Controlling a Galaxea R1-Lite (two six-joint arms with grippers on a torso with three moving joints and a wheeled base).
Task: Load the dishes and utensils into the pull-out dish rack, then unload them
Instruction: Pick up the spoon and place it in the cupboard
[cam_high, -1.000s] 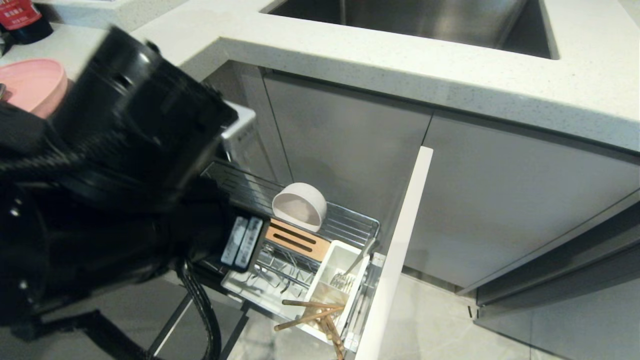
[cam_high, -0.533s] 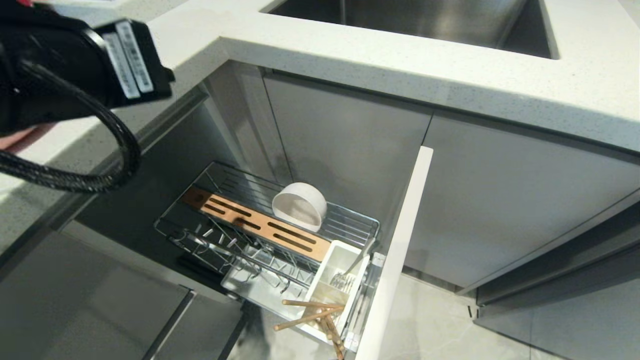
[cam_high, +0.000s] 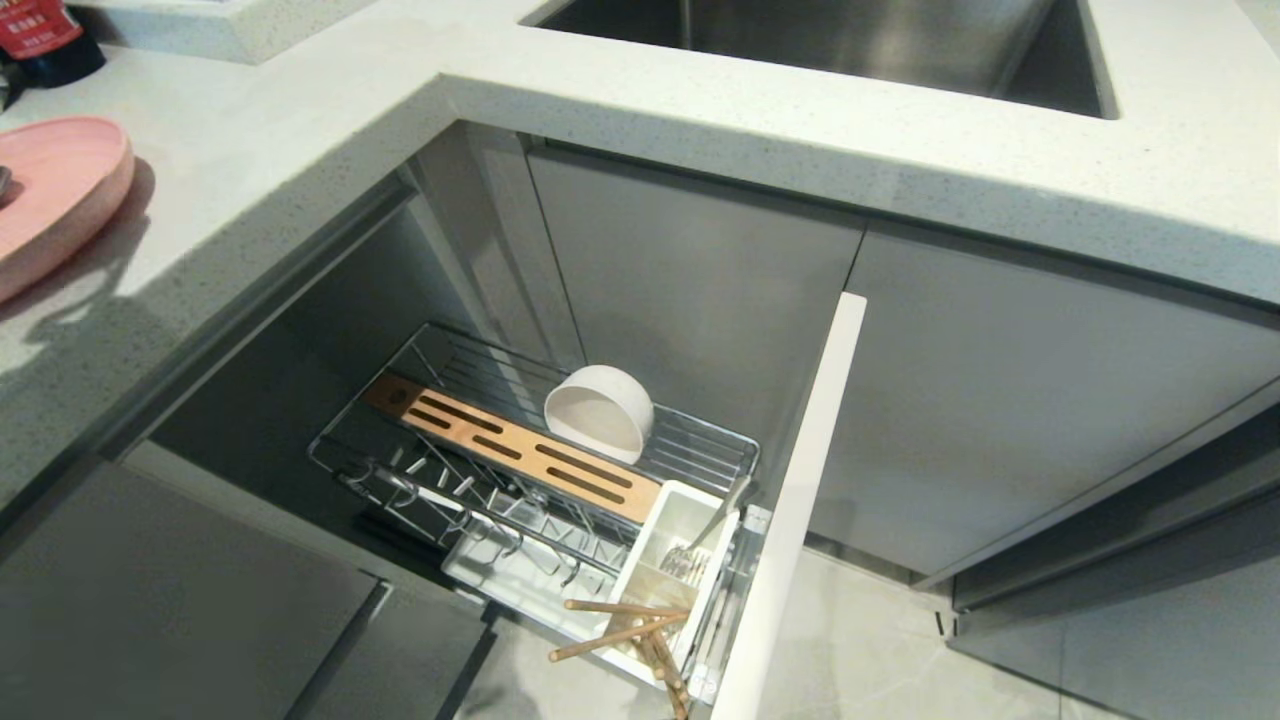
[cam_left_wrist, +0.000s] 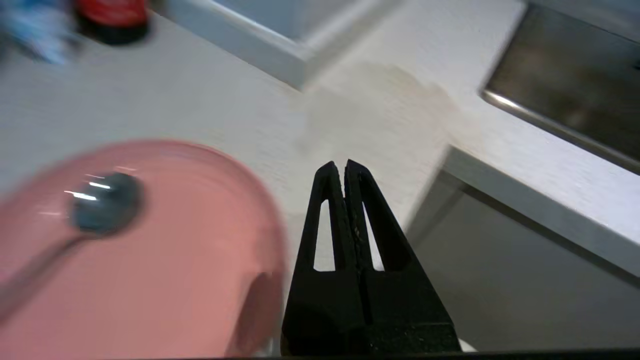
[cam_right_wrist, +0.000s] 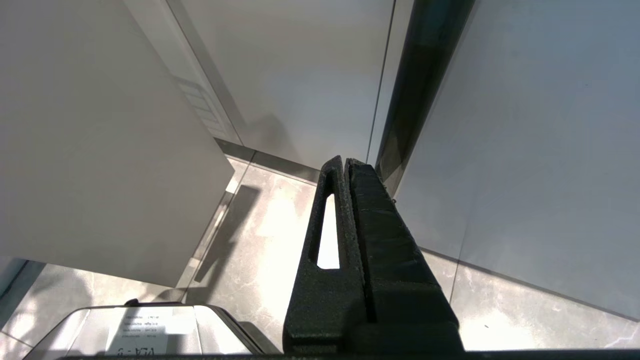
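Left gripper, jaws together, over worktop beside pink plate bearing spoon: unopened, risks knocking both.

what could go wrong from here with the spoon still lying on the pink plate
1. The spoon lies loose on the pink plate; lifting or tilting the plate first could slide it off.
2. The left tool is shut, beside the plate's rim; it must open before approaching or it may shove the plate along the counter.
3. The chopsticks splay out of the white caddy, so a spoon dropped in might knock them out.
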